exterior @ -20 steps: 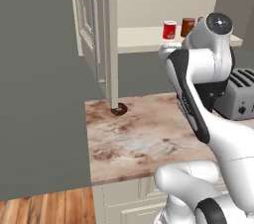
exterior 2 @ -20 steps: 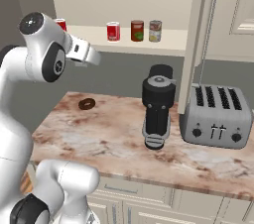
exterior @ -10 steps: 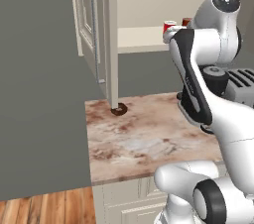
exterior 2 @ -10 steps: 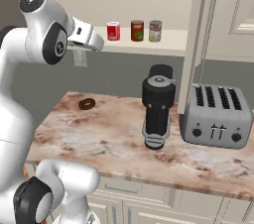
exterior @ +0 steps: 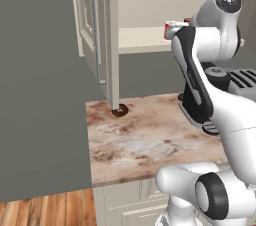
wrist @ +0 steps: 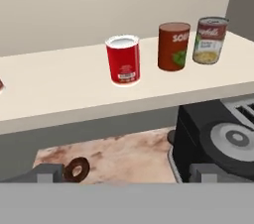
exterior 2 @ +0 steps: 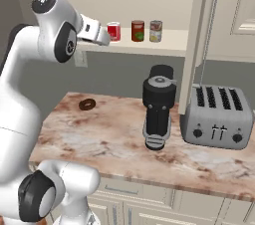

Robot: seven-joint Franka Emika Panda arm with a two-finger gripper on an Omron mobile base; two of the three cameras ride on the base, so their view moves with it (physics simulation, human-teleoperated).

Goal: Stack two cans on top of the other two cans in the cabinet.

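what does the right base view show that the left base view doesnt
Right base view alone: three cans standing apart in a row on the cabinet shelf, namely a red can, a dark red can and a can with a pale label, plus the whole front of the silver toaster.

Left base view alone: the wood floor and the panelled door's bar handle on the arm's left.

Both: the marble counter, the chocolate donut on it, the black appliance and the white arm reaching toward the shelf.
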